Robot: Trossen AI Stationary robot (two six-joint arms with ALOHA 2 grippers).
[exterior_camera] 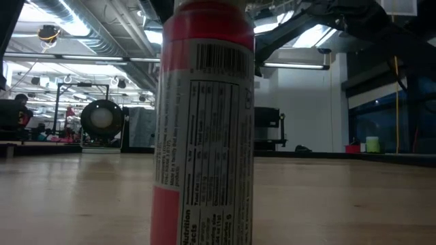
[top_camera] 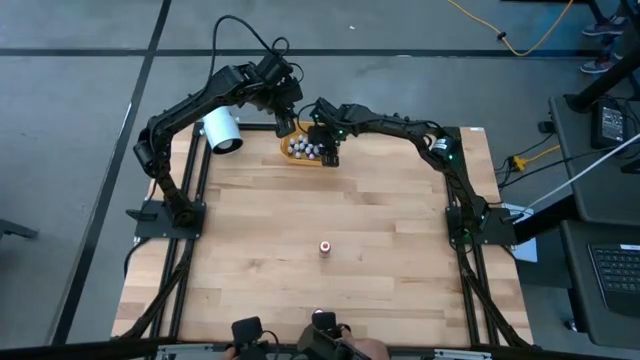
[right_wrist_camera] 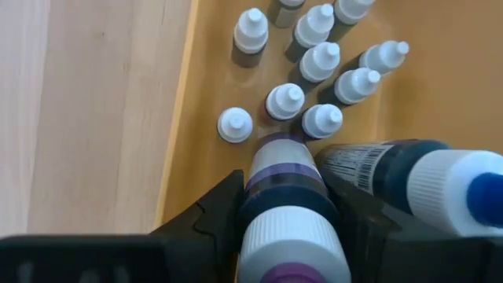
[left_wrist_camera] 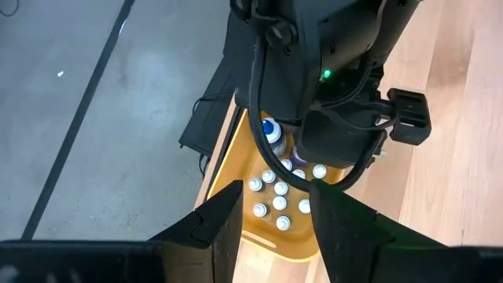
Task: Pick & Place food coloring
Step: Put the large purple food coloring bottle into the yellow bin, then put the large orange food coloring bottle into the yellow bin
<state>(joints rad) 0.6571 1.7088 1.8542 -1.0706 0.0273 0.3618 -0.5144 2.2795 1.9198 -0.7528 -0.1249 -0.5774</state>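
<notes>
Right gripper (right_wrist_camera: 287,228), jaws part-open around a food coloring bottle (right_wrist_camera: 284,189), over the yellow bin (top_camera: 300,160) at the table's far edge; left gripper (left_wrist_camera: 271,228), seemingly empty and part-open, hovers nearby; one bottle (top_camera: 325,246) stands mid-table.

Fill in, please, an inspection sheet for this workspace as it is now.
Surface: wooden table, mostly bare.
Job's things: small dropper bottles upright in the yellow bin at the far edge; one bottle alone mid-table.
Clutter: white cylinder at the far left corner.
Grippers: right pincer part-open around a purple-banded bottle above the bin; left pincer open, over the bin.
Cables: orange cord on the floor.
Surroundings: grey floor, laptop at right.
</notes>
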